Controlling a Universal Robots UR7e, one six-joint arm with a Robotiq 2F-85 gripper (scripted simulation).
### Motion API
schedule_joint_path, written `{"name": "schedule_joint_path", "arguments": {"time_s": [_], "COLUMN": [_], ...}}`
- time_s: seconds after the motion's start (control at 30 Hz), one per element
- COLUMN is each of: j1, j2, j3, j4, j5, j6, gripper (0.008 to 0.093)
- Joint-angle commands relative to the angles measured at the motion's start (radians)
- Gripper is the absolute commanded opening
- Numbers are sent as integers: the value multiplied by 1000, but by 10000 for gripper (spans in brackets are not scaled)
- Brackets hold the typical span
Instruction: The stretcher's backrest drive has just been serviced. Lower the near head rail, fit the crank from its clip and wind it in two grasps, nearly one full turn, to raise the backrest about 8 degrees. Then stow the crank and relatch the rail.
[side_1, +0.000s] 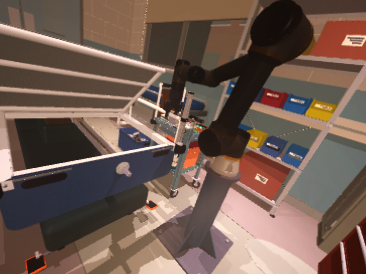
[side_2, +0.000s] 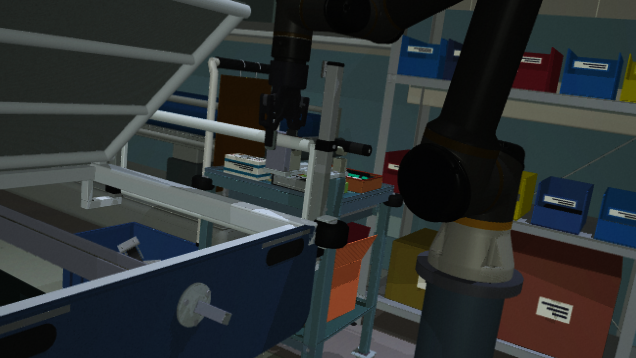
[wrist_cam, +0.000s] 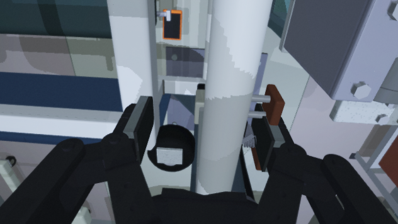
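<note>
The near head rail (side_2: 225, 129) (wrist_cam: 231, 103) is a white tube running along the stretcher's side, standing raised above the frame. My gripper (side_2: 283, 131) (wrist_cam: 201, 132) (side_1: 170, 107) hangs straight down over it near its right end, open, with the tube passing between the fingers and nothing held. A red-brown latch tab (wrist_cam: 273, 105) on two pins sits beside the rail by the right finger. The blue end board carries the square drive stub (side_2: 210, 310) (side_1: 124, 170). The crank is not clearly visible.
The raised backrest panel (side_1: 65, 75) slopes above the stretcher at left. A teal cart (side_2: 300, 195) with boxes stands just behind the rail. Shelving with coloured bins (side_2: 575, 205) fills the right side, and the arm's pedestal (side_1: 207, 220) stands on the floor.
</note>
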Motion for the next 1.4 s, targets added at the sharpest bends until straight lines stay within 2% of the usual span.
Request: {"name": "schedule_joint_path", "arguments": {"time_s": [0.0, 1.07, 1.37], "j1": [0, 0, 0], "j2": [0, 0, 0], "j3": [0, 0, -1], "j4": [0, 0, 0], "j5": [0, 0, 0], "j6": [0, 0, 0], "gripper": [720, 80, 80]}}
